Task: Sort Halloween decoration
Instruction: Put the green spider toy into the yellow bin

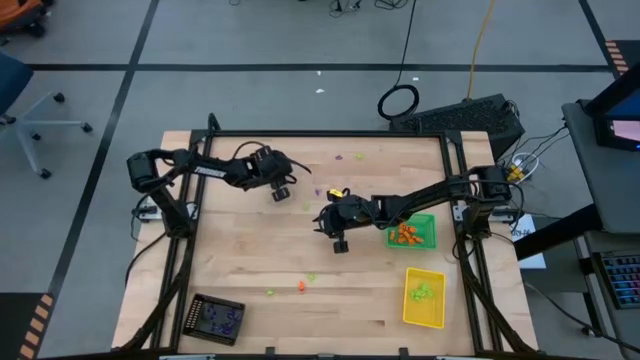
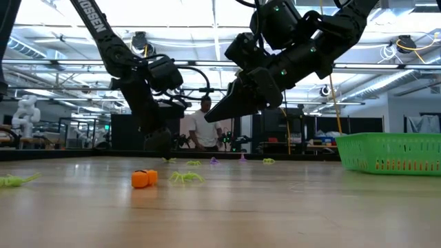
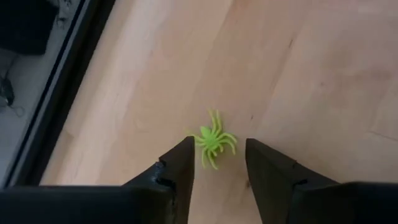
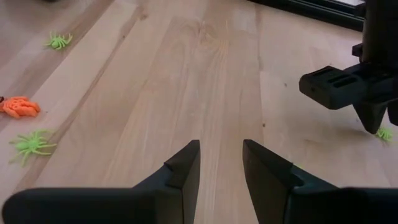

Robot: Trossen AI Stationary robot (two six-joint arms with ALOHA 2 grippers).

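A lime green spider (image 3: 213, 142), one piece of the Halloween decoration, lies flat on the wood table. My left gripper (image 3: 217, 158) points steeply down over it, open. Its fingertips stand just short of the spider, one on each side, and touch nothing. In the high view this gripper (image 1: 285, 190) is left of the table's middle. My right gripper (image 4: 221, 155) hovers open and empty above the table's centre (image 1: 330, 222). It faces the left gripper (image 4: 373, 118) and the same spider (image 4: 384, 133). More trinkets lie loose: an orange one (image 2: 144, 178) and a green spider (image 2: 186, 178).
At the right stand a green tray (image 1: 428, 236) holding orange pieces and a yellow tray (image 1: 424, 315) holding green ones. A black tray (image 1: 200, 305) with purple pieces sits at the near left. Small trinkets (image 1: 338, 157) lie by the far edge. A person (image 2: 204, 124) stands beyond the table.
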